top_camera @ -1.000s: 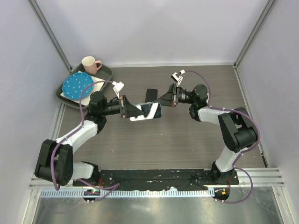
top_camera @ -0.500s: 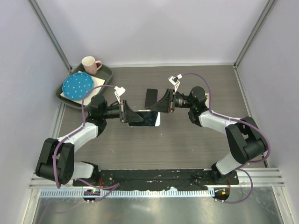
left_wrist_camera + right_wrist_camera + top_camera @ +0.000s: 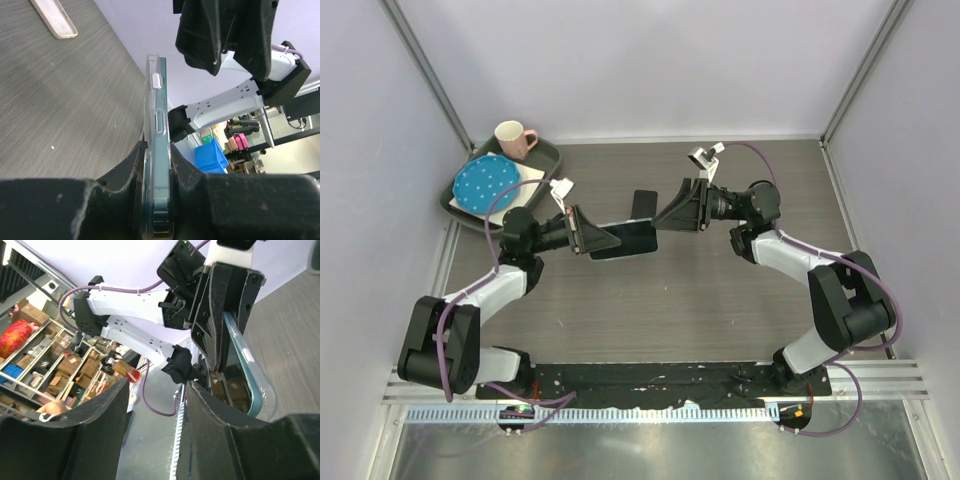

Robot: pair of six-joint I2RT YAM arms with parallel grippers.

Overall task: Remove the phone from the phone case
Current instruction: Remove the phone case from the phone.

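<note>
Phone (image 3: 163, 100), seated in its clear phone case (image 3: 152, 87), is held tilted in mid-air. The fingers of the left gripper (image 3: 608, 241) are clamped on its near end, one on each flat side. From where I stand, the right gripper (image 3: 157, 390) has its fingers a little apart with nothing between them. It hangs just beside the far end of the phone, and I cannot tell whether a finger touches the case.

Both arms reach in from opposite sides and meet above the middle of the table (image 3: 720, 300), a grey-brown wood-grain top. A dark flat slab (image 3: 643, 203) lies on it just behind the held phone. In the back left corner sits a dark tray (image 3: 548, 152) holding a pink mug (image 3: 513, 138) and a blue dotted plate (image 3: 485, 182) on something white. A black base plate (image 3: 660, 378) runs along the near edge under the arms. Pale lilac walls and metal posts close in three sides. Beyond the cell, the wrist views catch shelves of boxes (image 3: 35, 360) and a blue bin (image 3: 210, 155).

Half a second ago the phone was nearer to me with a dark face turned up; now it still shows dark and sits farther back. The left gripper has barely moved, and the right wrist has pulled back and away. Tray, mug, plate and slab have not moved.
</note>
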